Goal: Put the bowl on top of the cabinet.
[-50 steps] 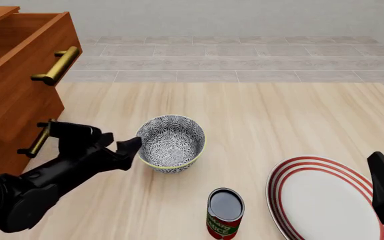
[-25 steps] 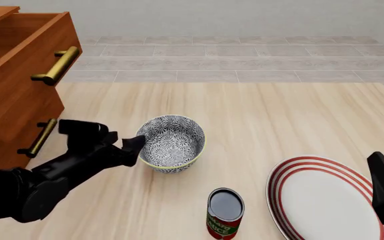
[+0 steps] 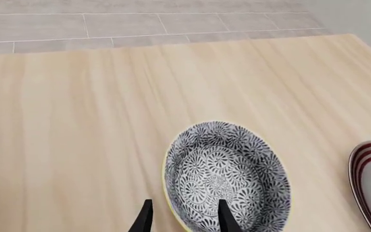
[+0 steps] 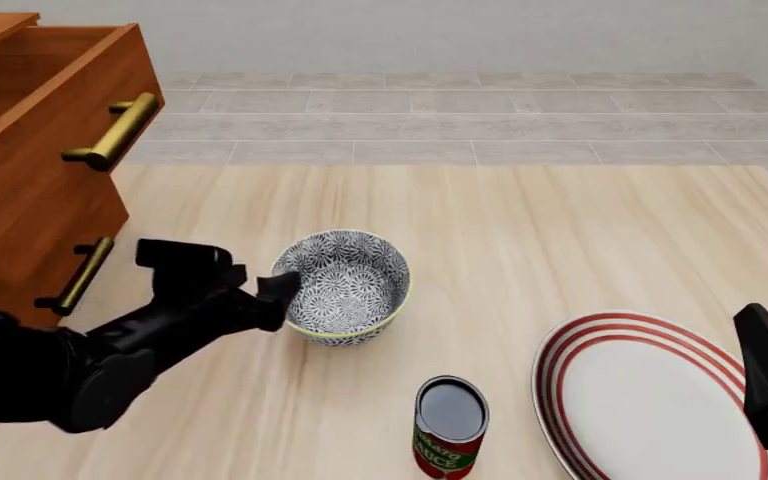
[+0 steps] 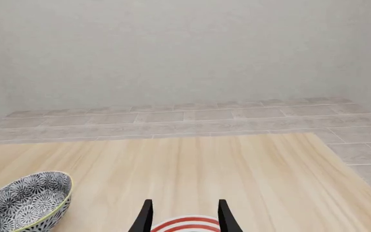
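The grey-and-white floral bowl (image 4: 351, 285) stands upright on the wooden table, a little left of centre. My left gripper (image 4: 277, 292) has reached its left side and is open. In the left wrist view the left gripper (image 3: 184, 220) straddles the rim of the bowl (image 3: 237, 174), one finger inside and one outside. The reddish-brown cabinet (image 4: 31, 190) fills the far left, its upper drawer pulled out. My right gripper (image 5: 184, 217) hangs open above the plate at the near right, holding nothing.
A white plate with red rings (image 4: 651, 400) lies at the near right. A tin can (image 4: 451, 425) stands upright in front of the bowl. Brass handles (image 4: 115, 130) stick out from the cabinet's drawers toward the table.
My left gripper has moved right toward the bowl, and its fingertips now reach over the rim. The bowl, the can, the plate and the right arm stay where they were.
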{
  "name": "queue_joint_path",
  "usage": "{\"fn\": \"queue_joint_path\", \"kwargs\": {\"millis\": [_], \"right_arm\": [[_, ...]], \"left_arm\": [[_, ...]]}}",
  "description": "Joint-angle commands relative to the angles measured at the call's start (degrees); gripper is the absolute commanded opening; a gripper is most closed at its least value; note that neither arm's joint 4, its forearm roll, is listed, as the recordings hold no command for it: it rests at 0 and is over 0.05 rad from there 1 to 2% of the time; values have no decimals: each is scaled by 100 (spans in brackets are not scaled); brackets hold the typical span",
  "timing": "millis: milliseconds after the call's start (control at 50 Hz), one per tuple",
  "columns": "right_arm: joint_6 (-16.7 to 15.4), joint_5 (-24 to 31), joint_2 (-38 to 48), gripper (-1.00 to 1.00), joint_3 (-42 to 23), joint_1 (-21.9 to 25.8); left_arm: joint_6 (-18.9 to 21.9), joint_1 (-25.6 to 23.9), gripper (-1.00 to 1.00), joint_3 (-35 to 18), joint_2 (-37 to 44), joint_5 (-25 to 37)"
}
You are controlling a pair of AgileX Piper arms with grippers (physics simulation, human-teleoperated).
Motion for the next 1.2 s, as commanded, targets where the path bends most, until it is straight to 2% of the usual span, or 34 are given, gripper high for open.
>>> {"fn": "queue_joint_path", "kwargs": {"millis": [20,1200], "right_arm": [[6,-2,0,100,2,2],[16,-1,0,100,2,2]], "left_arm": [[-3,-15,100,-77,217,-76],[-135,-76,100,-311,1354,-629]]}}
